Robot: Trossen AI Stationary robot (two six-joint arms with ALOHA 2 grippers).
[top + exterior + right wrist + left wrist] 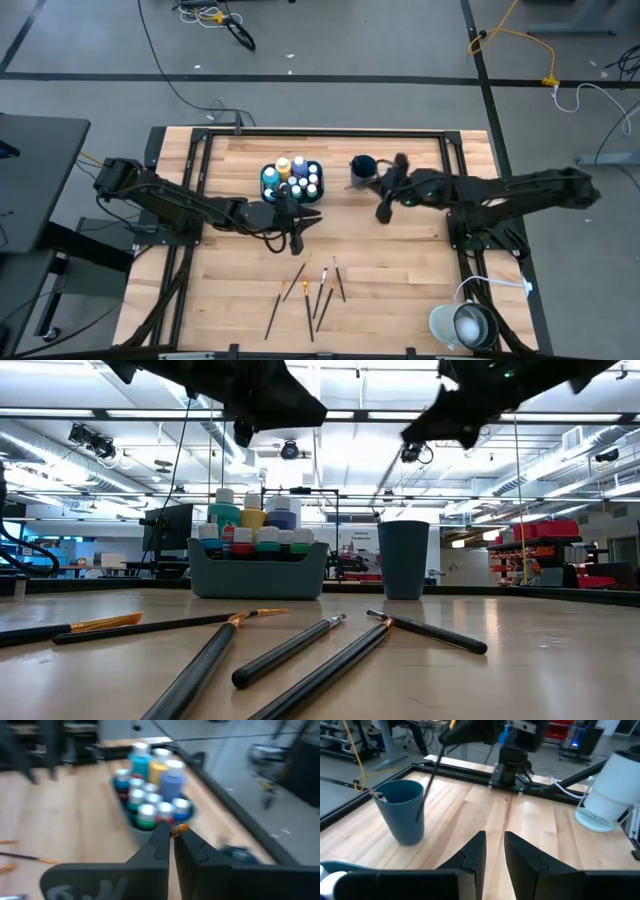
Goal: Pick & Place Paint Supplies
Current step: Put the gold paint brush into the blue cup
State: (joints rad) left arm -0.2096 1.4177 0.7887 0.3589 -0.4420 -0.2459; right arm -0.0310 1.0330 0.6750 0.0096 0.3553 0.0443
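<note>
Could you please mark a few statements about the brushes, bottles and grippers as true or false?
1. The paint bottles stand in the teal tray. True.
2. The right gripper is shut on a paintbrush. True.
3. The dark blue cup lies on its side. False: it stands upright.
4. No brushes are left on the table. False: several loose paintbrushes lie there.
5. The left gripper holds a bottle. False: it is open and empty.
</note>
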